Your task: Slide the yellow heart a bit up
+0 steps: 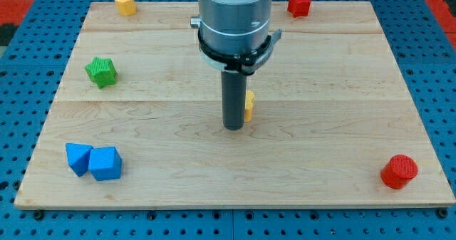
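Observation:
The yellow heart (249, 105) lies near the middle of the wooden board (320, 140), mostly hidden behind my rod; only its right edge shows. My tip (234, 127) rests on the board just below and left of the heart, close against it; whether they touch cannot be told.
A yellow hexagon block (125, 3) sits at the top left, a red star block (299, 3) at the top right. A green star (101, 71) is at the left. Two blue blocks (79, 158) (106, 164) touch at the bottom left. A red cylinder (399, 171) is at the bottom right.

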